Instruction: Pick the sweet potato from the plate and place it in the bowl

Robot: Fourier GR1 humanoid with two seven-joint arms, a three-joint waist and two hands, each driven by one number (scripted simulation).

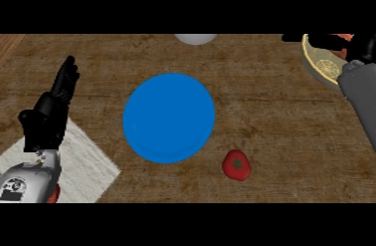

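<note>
Sweet potato (343, 38) is only a small orange bit that I can see, way up in the upper right corner of the frame. It sits inside my right hand (361, 48), and my black fingers are curled round it, so most of it is hidden. My right hand is over the bowl (323, 65). The bowl is at the right edge near the top, and I can see its yellow rim just below my fingers. My grey right arm comes in along the right side and covers part of the bowl. The big blue plate (169, 118) is in the middle of the frame, well apart from the bowl. A red tomato (236, 165) lies on the brown wooden counter (279, 115) just beside the plate, to its lower right. My left hand (50, 110) is at the left side, wide, with its fingers straight and pointing up, holding nothing. Under my left arm is a white cloth (88, 165) in the lower left. A white round thing (195, 38) peeks in at the top middle.
</note>
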